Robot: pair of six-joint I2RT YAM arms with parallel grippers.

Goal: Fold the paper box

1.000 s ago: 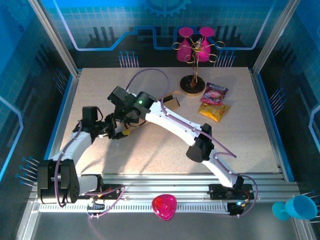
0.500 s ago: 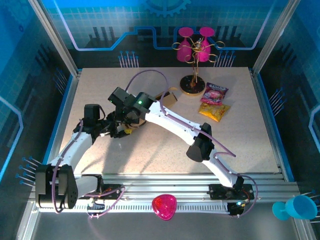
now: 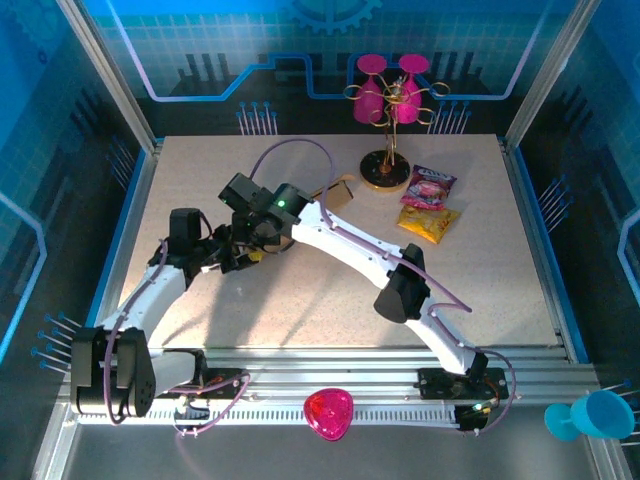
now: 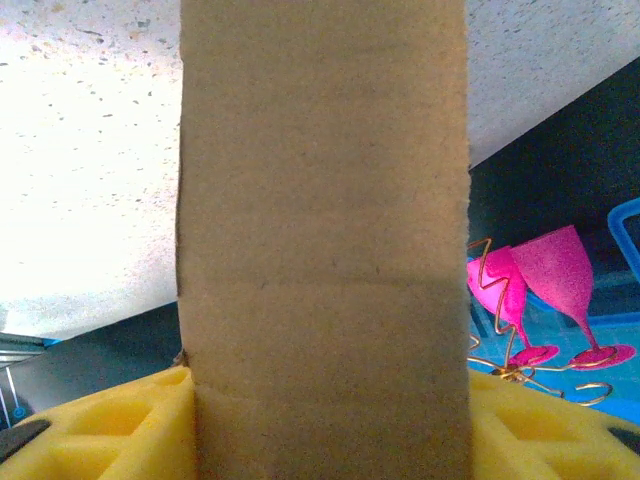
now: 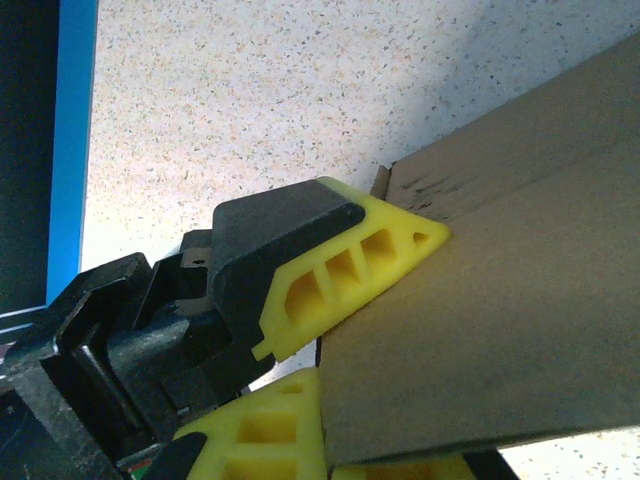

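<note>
The left pincer (image 4: 325,405) has its two yellow fingers (image 4: 130,425) partway apart. A tall brown strip of the paper box (image 4: 320,200) fills the whole gap between them. The strip touches both fingers, so this pincer grips the box by its two side edges.

The right pincer (image 5: 330,452) is squeezed tight on a flat brown flap of the same box. Its own yellow fingers sit at the near edge of the flap. In the right wrist view, the tip of one of the left pincer's fingers lies on the flat face of that flap, close to a corner.

From above, both arms reach to the middle left of the speckled tabletop (image 3: 480,280), and the two pincers meet there, almost touching. The box sits under them, so most of it is hidden. Only one brown end pokes out behind the right arm. I cannot tell if the box rests on the tabletop or hangs a bit above it.

Just beside that brown end is the round base of a gold wire stand (image 3: 385,172), with two pink goblets (image 3: 390,80) behind it. A purple snack bag (image 3: 428,186) and a yellow snack bag (image 3: 430,222) lie side by side to the right of the stand, well apart from the pincers. A pink heart-shaped dish (image 3: 328,412) lies on the metal rail in front, between the two arm bases. A blue cup (image 3: 600,415) lies on its side off the right end of the rail.
</note>
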